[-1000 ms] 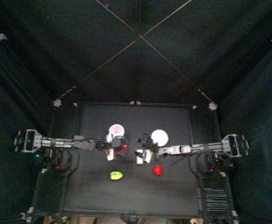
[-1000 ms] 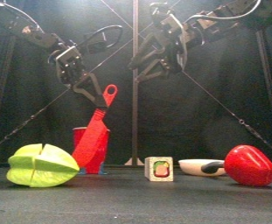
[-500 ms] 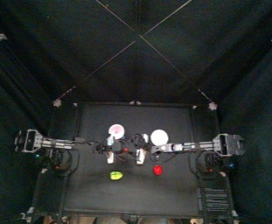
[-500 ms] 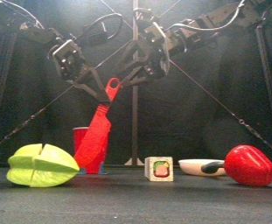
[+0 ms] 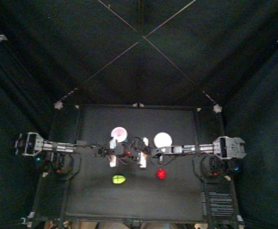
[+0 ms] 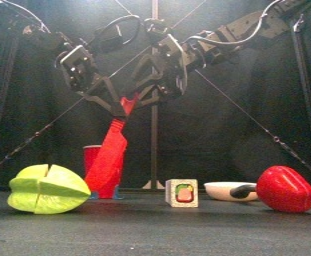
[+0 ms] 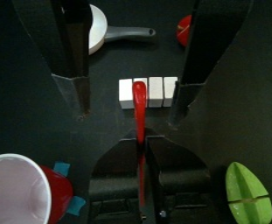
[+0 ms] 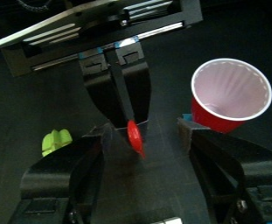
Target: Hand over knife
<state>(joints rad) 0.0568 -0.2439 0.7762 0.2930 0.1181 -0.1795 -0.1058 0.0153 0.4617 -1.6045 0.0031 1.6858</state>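
Note:
The knife (image 6: pixel 114 147) is red with a hole in its handle, and it hangs blade-down above the table. My left gripper (image 6: pixel 88 80) is shut on it near the top. In the left wrist view its jaws (image 7: pixel 138 144) pinch the knife (image 7: pixel 138 122), seen edge-on. My right gripper (image 6: pixel 158 85) has come in beside the left one. Its jaws are open on either side of the knife's red handle end (image 8: pixel 135 134), without touching it. In the top view both grippers (image 5: pixel 120 154) (image 5: pixel 142 154) meet over the table's middle.
On the table stand a green fruit (image 6: pixel 47 188), a red cup (image 6: pixel 92 165) behind the knife, a row of four small white blocks (image 6: pixel 182 192), a white pan (image 6: pixel 229 190) and a red pepper (image 6: pixel 286 188).
My right gripper has moved left, up to the left gripper, and its open jaws now flank the knife's handle. The left gripper has kept its hold on the knife.

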